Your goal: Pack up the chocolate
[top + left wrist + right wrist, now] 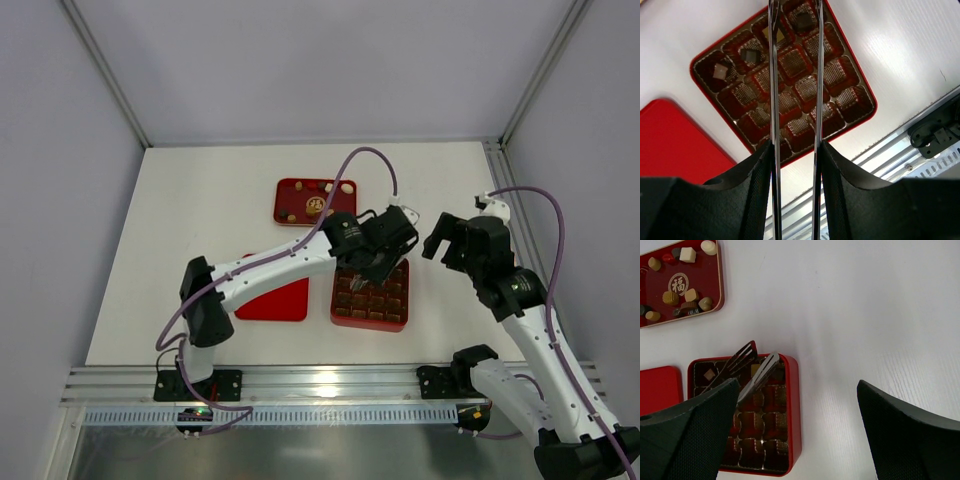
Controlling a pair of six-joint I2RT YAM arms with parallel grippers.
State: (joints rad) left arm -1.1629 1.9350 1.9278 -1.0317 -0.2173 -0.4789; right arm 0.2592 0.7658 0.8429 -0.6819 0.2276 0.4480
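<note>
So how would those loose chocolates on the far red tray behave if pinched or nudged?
The chocolates look small and probably light, so a nudge would likely scoot them along the red tray. The rounder ones may roll; the squarish ones should sit flat. Smooth surfaces could slip between thin fingers.

White table (200, 220), plain grey walls (300, 60)

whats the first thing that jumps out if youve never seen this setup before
The red gridded box near the table's front edge draws the eye, most of its cells empty and only a few pieces in its far row. The left gripper hangs over it with long metal tongs. Farther back, a red tray holds loose chocolates.
</note>
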